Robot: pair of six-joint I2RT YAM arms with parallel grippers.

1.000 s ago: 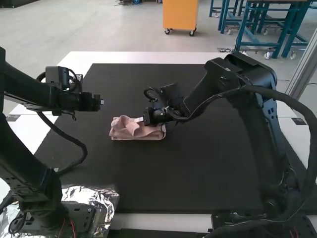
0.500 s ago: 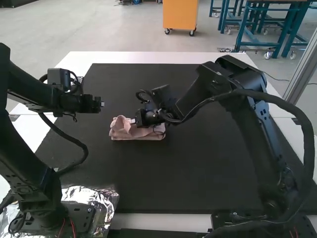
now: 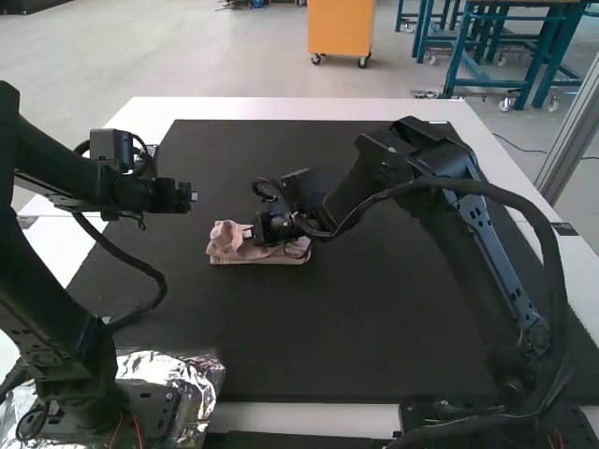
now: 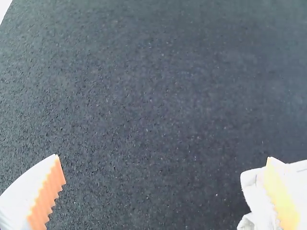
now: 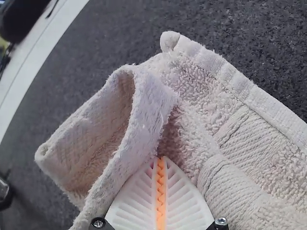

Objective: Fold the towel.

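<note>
Near the middle of the mat, the pink towel (image 3: 229,245) lies bunched into a small folded bundle. My right gripper (image 3: 249,234) is low over its top. In the right wrist view, that gripper (image 5: 160,159) is shut, pads meeting, with its tips against the towel (image 5: 206,110) beside a raised, curled-over flap. Whether any cloth is pinched at the tips is hard to tell. My left gripper (image 3: 194,195) hangs to the left of the towel, above the mat. From its wrist, the left gripper (image 4: 163,157) is open, one finger overlapping an edge of the pale towel (image 4: 254,189).
A black mat (image 3: 374,327) covers most of the white table (image 3: 281,108). Crumpled foil (image 3: 192,374) lies by the left arm's base. The right arm reaches over the mat's right half, and a cable loops beside it.
My right gripper has shifted left and slightly down across the towel, its arm swinging left with it. The towel's outline has changed a little near that gripper. The left arm has barely moved.
</note>
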